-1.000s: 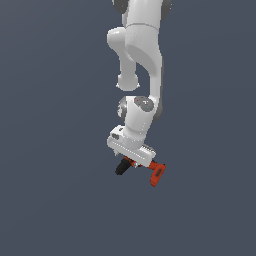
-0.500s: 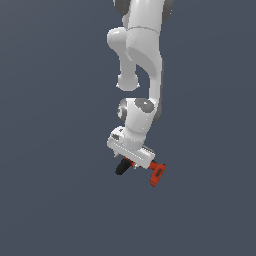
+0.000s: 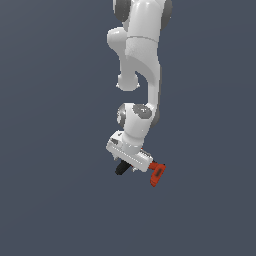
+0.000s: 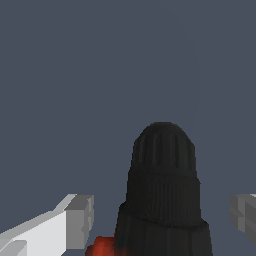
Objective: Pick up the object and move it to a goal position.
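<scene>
The object is a small red-orange drill lying under my hand. In the exterior view its black chuck (image 3: 120,168) sticks out on the left of the hand and its red battery base (image 3: 157,174) on the right. My gripper (image 3: 135,167) reaches down over the drill's middle. In the wrist view the black ribbed chuck (image 4: 162,195) fills the space between the fingers, with a bit of red body (image 4: 102,247) beside it. The gripper (image 4: 161,212) is open. Its light fingertips (image 4: 77,220) stand on either side of the chuck with a narrow gap on each side.
A plain dark grey-blue surface (image 3: 55,200) lies all around. The white arm (image 3: 140,65) rises straight up above the hand. No other objects show in either view.
</scene>
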